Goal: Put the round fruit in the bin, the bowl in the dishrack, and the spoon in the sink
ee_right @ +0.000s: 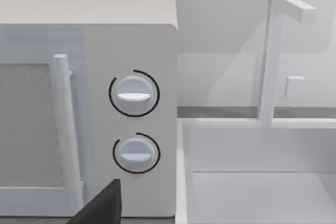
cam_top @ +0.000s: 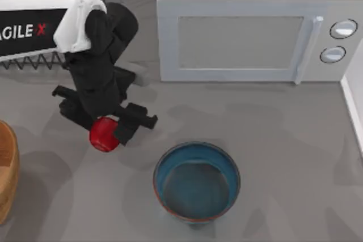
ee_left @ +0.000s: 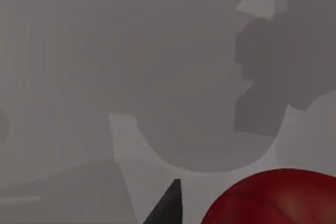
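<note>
My left gripper [cam_top: 105, 127] is shut on the round fruit [cam_top: 102, 136], a glossy red ball held just above the grey table, left of the bowl. The left wrist view has the fruit [ee_left: 273, 199] at its edge beside a dark fingertip [ee_left: 169, 203]. The bowl [cam_top: 196, 181] stands upright at front centre, blue-teal inside with a reddish-brown rim. The dishrack [cam_top: 34, 60], black wire bars, sits at the back left, partly under my left arm. The bin [cam_top: 7, 168], a brown round basket, pokes in at the left edge. The spoon is out of view.
A white microwave [cam_top: 249, 32] fills the back right, with two dials [ee_right: 134, 94]. To its right lies the white sink [ee_right: 257, 182] with its faucet [ee_right: 270, 56]; its rim [cam_top: 354, 106] is at the right edge. My right gripper [ee_right: 102, 205] faces the microwave.
</note>
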`<action>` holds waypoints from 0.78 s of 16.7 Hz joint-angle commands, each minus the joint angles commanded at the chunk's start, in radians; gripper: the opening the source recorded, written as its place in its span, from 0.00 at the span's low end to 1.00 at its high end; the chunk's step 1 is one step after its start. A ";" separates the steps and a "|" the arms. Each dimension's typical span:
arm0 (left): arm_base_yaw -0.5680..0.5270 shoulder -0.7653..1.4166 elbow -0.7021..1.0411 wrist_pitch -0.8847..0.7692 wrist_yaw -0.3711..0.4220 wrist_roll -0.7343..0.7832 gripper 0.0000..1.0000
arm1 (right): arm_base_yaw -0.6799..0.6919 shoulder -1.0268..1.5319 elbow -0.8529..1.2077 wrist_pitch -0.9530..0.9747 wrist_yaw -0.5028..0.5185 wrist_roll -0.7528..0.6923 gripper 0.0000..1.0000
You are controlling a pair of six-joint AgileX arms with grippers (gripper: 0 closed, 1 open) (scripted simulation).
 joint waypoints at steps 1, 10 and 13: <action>0.000 -0.014 0.029 -0.053 0.000 -0.001 0.00 | 0.000 0.000 0.000 0.000 0.000 0.000 1.00; -0.001 -0.083 0.154 -0.243 -0.002 0.001 0.00 | 0.000 0.000 0.000 0.000 0.000 0.000 1.00; 0.016 -0.096 0.147 -0.279 -0.041 -0.032 0.00 | 0.000 0.000 0.000 0.000 0.000 0.000 1.00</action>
